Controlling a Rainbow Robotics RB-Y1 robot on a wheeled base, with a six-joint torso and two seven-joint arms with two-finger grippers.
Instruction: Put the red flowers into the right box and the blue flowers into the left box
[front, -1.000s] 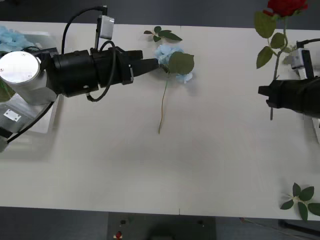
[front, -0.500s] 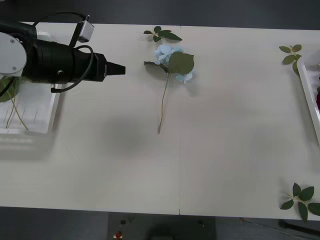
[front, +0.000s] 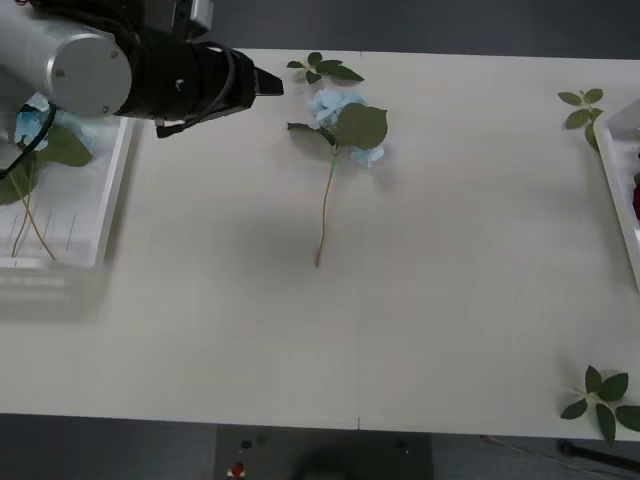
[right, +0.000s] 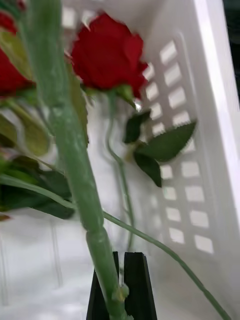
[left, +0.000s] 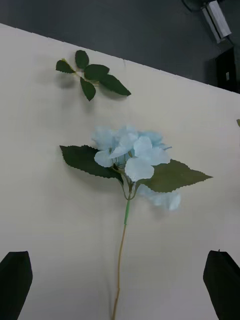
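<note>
Front view: blue flower lies bloom away, stem toward robot | left gripper jaws wide, empty; right gripper jaws clamp rose stem

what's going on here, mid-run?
Flower sorting. The left gripper is open beside one blue flower lying on the table, not yet touching it. The left box holds two other blue flowers. The right gripper is shut on a red flower's stem inside the right box, where other red flowers already lie. Loose leaf sprigs sit on the table.
</note>
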